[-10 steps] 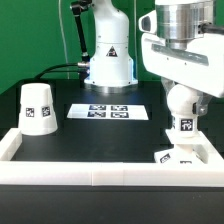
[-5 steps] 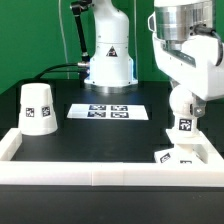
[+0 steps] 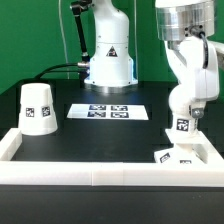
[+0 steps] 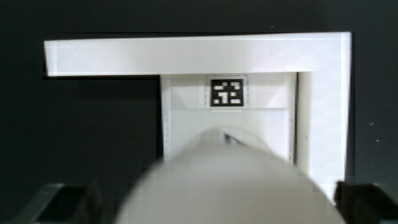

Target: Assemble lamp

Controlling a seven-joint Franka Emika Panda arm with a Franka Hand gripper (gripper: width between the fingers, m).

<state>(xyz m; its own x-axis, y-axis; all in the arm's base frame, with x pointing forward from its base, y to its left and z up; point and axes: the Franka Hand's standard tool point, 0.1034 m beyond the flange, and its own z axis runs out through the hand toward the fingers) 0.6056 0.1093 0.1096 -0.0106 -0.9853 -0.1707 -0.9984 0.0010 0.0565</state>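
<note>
The white bulb (image 3: 182, 126) stands upright on the flat square base (image 3: 176, 156), in the rail's corner at the exterior view's right. My gripper (image 3: 181, 110) is down over the bulb from above. In the wrist view the bulb (image 4: 222, 180) is a large blurred grey shape between the dark fingers (image 4: 54, 203). The jaws stand wide apart, with a gap showing on each side, so my gripper (image 4: 210, 205) looks open. The base's tag (image 4: 226, 92) shows beyond the bulb. The cup-like shade (image 3: 38, 108) stands mouth down at the exterior view's left.
A white border rail (image 3: 100, 172) runs along the front and both sides of the black table, and its corner shows in the wrist view (image 4: 178, 55). The marker board (image 3: 110, 111) lies at the back middle. The arm's pedestal (image 3: 108, 65) stands behind it.
The arm's upper links have swung toward the exterior view's right and turned. The bulb has turned in place on the base, its tag shifting left.
</note>
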